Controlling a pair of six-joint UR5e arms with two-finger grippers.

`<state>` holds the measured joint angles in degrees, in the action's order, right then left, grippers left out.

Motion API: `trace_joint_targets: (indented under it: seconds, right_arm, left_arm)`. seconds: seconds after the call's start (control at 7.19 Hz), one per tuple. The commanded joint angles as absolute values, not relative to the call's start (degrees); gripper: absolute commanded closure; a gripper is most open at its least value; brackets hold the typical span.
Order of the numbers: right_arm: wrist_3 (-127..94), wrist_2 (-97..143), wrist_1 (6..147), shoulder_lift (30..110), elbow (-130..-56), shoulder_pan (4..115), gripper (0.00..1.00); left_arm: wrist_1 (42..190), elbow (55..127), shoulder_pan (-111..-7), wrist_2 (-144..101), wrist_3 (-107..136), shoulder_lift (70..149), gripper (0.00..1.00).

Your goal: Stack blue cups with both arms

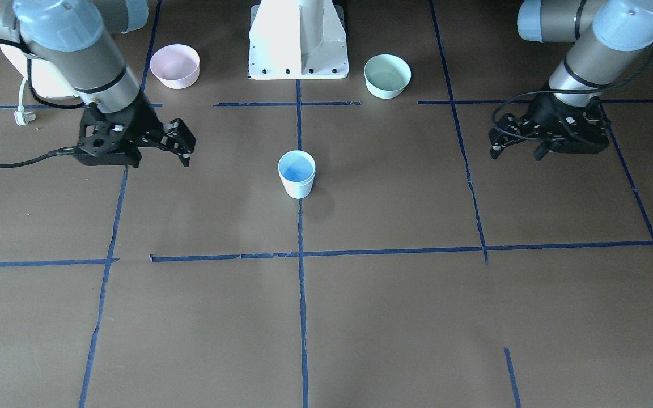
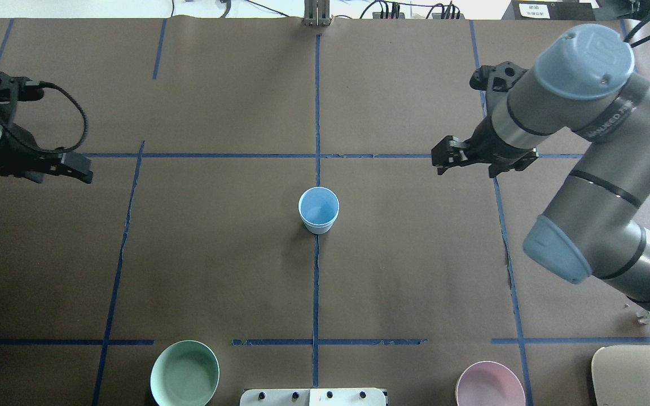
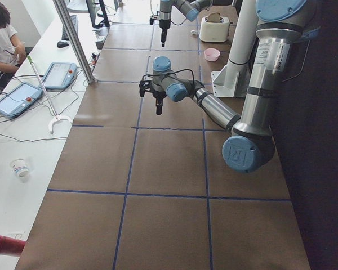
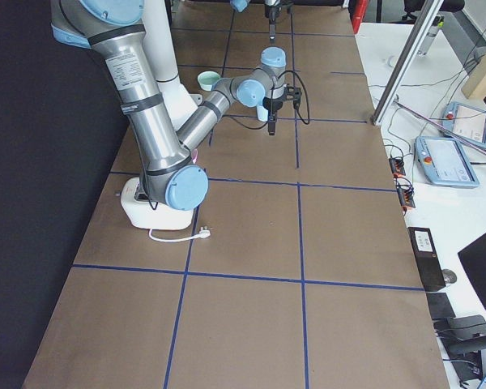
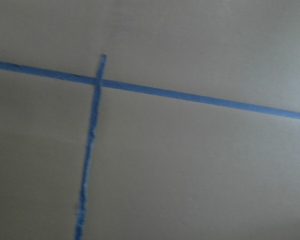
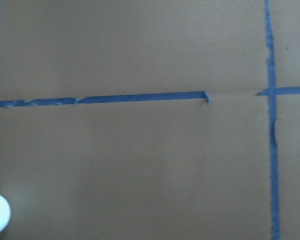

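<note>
Blue cup [image 1: 296, 180]: one showed, at centre of bench [image 1: 394, 317]; second apparently nested inside. Left gripper [image 1: 516, 152], right gripper [image 1: 185, 153]: spread, empty, toward opposite ends. Stacking seemed done; next, only withdrawal.

The small pale-blue plastic cup [image 1: 296, 174] stands in the middle of the brown paper table [image 1: 394, 317], with bare paper on every side, so a gripper could reach it from either side or from above. The black left gripper [image 1: 496, 148] and black right gripper [image 1: 183, 153] hang well apart from it. The round pink bowl [image 1: 174, 66], the white metal pedestal [image 1: 298, 51] and the round mint-green bowl [image 1: 387, 75] sit in a row by the robot, well behind the cup
</note>
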<state>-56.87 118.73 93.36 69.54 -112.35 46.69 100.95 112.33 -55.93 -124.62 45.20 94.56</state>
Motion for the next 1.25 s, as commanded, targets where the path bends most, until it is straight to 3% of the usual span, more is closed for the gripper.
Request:
trace_joint_targets:
  seconds: [0.0,0.28,0.56,0.83,1.11]
  right_arm:
    - [-39.21,121.36,92.99,78.97,-112.94,55.23,0.0]
    - [-20.13,128.11,93.08,85.76,-110.32,65.6,0.0]
    - [-4.82,131.73,93.08,88.15,-102.88,74.05,0.0]
    - [11.88,137.79,92.99,89.47,-92.86,83.28,0.0]
    - [12.92,136.94,92.2,91.14,-92.29,83.58,0.0]
  left_arm:
    - [100.64,107.88,-66.48,-129.09,24.09,89.75,0.0]
    - [100.46,97.35,-77.81,-133.14,2.83,89.74,0.0]
    - [100.46,87.05,-85.75,-133.42,-11.54,91.66,0.0]
    - [97.85,84.29,-87.28,-136.83,-12.39,93.51,0.0]
    - [88.22,85.16,-87.36,-137.54,-11.95,96.83,0.0]
